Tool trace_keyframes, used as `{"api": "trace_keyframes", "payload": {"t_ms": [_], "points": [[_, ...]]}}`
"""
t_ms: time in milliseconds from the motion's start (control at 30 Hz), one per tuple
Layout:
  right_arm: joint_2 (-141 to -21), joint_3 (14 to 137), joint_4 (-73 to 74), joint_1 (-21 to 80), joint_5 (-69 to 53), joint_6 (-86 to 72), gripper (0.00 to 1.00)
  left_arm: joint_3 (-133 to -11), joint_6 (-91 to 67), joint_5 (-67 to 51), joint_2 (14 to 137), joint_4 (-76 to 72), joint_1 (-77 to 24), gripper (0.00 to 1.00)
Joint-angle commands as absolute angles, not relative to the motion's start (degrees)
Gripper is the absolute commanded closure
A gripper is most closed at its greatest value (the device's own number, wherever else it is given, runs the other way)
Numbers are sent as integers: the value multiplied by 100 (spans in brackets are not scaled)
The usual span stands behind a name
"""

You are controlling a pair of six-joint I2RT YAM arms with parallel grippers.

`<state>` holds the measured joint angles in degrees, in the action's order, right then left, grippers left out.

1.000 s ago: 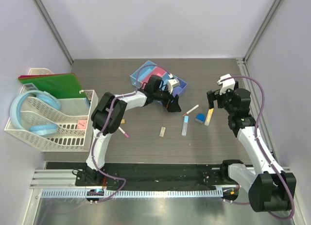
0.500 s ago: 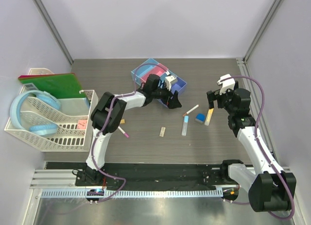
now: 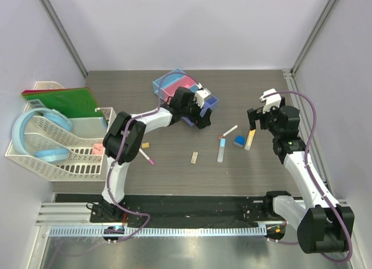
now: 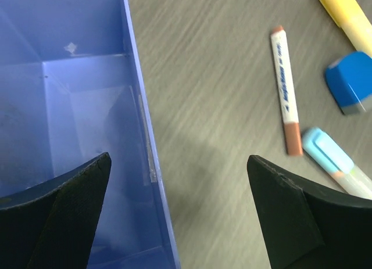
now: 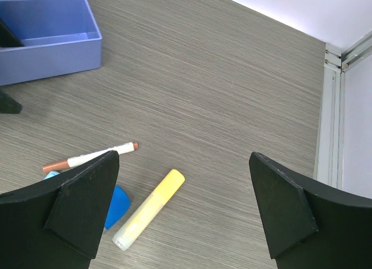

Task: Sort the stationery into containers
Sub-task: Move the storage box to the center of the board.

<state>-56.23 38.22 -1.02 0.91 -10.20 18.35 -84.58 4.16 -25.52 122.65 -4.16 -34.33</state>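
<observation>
The containers [image 3: 174, 85], a joined row of blue, pink and purple bins, stand at the back centre. My left gripper [image 3: 196, 115] is open astride the purple end bin's wall [image 4: 145, 135], one finger over the bin and one over the table. My right gripper [image 3: 254, 120] hangs open above the yellow stick [image 3: 250, 140] [image 5: 149, 209]. Beside the stick lie a blue block [image 3: 238, 142] [image 5: 116, 205], a white pen [image 3: 228, 132] [image 4: 286, 97] and a pale blue tube [image 3: 221, 150]. Two tan pieces [image 3: 194, 157] [image 3: 146, 145] and a pink-tipped pen [image 3: 146, 157] lie nearer the left arm.
A white lattice basket [image 3: 64, 150] holding a big blue hoop [image 3: 35, 132] stands at the left edge, with a green board [image 3: 61, 100] behind it. A metal rail [image 3: 289, 77] runs along the table's right side.
The left gripper has drawn back and to the left, and the row of bins has shifted back-left with it. The right arm has stayed still.
</observation>
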Motion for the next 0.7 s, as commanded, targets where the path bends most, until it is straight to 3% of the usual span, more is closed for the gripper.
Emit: {"api": "trace_keyframes", "payload": {"t_ms": [0, 267, 433, 667], "points": [[-5441, 3885, -193, 70, -984, 1898, 0, -8411, 747, -2382, 11584, -213, -3515, 2], [-5388, 3911, -167, 70, -976, 1872, 0, -7823, 1766, -1785, 11031, -378, -3709, 0], [-5370, 3973, -80, 70, -1046, 1872, 0, -7901, 1906, -278, 11056, -448, -3692, 0], [-5379, 4017, -44, 79, -1125, 1863, 0, -8665, 2013, 273, 11496, -370, -2683, 0]]}}
